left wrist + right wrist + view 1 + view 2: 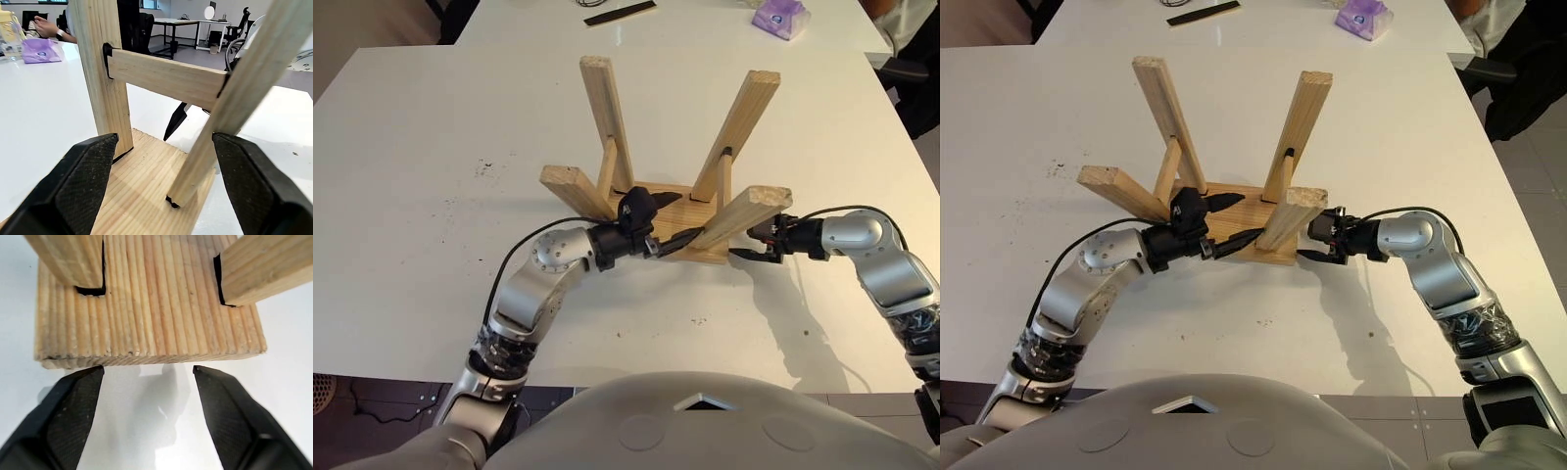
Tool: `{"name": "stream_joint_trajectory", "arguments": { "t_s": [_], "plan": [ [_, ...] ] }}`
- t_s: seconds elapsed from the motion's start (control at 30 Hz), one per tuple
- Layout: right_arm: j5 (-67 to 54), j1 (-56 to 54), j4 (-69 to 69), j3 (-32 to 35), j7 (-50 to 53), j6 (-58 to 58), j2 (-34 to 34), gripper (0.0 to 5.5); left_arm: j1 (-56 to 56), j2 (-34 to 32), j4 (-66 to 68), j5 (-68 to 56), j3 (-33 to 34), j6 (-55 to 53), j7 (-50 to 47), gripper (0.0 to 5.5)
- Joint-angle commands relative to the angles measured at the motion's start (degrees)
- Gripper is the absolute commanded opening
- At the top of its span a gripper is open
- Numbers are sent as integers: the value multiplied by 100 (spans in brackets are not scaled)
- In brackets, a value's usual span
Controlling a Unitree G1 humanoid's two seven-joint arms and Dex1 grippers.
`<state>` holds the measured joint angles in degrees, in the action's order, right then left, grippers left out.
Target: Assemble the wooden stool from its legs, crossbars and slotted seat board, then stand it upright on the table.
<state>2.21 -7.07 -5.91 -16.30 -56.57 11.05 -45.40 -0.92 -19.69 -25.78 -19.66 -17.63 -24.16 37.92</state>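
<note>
The wooden stool lies upside down on the white table, its slotted seat board (674,192) flat on the surface. All its legs point up and splay outward, such as the far left leg (607,113) and the near right leg (744,213). A crossbar (166,78) joins two legs. My left gripper (674,220) is open over the board's near edge, between the two near legs, its fingers (83,186) pointing right toward the right-hand legs. My right gripper (744,242) is open just off the board's right end (146,352), not touching it.
A purple packet (780,18) and a black strip (620,12) lie at the table's far edge. Dark specks (487,168) dot the table left of the stool. Bare table stretches to the left and in front.
</note>
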Motion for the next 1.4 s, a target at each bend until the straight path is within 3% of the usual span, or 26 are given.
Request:
{"name": "stream_joint_trajectory", "arguments": {
  "t_s": [0.03, 0.23, 0.37, 0.53, 0.63, 0.77, 1.0, 1.17, 1.4],
  "plan": [
    [38, 149, 43, 120, 153, 41, 12, 339, 828, -200, -877, -100, 393, 132, -247, 356],
    [62, 471, -48, 243, 302, 82, -46, 339, 2527, -850, -1090, 433, 756, 1074, -169, 356],
    [52, 611, -171, 362, 342, 147, -117, 339, 3547, -1247, -858, 105, 1749, 1562, 200, 356],
    [-153, 869, -449, 605, 436, 422, -57, 339, 3057, -1260, 1125, 623, 2712, 2408, -256, 356],
    [-174, 859, -477, 551, 399, 458, -44, 339, 2548, -1204, 1744, 966, 2594, 2709, -400, 338],
    [-227, 758, -496, 462, 301, 510, -19, 271, 2004, -1196, 2206, 1524, 2174, 3025, -420, 271],
    [-160, 950, -700, 235, 273, 651, 28, 253, 1527, -1048, 2516, 2042, 1397, 3290, -296, 268],
    [-261, 1061, -1006, 118, 290, 831, 100, 253, 1921, -925, 1579, 1478, 1055, 2976, -33, 268],
    [-1113, 1108, -2049, 674, -146, 1569, -150, 253, 2737, -979, -478, 388, 1391, 1844, -239, 268]
  ]
}}
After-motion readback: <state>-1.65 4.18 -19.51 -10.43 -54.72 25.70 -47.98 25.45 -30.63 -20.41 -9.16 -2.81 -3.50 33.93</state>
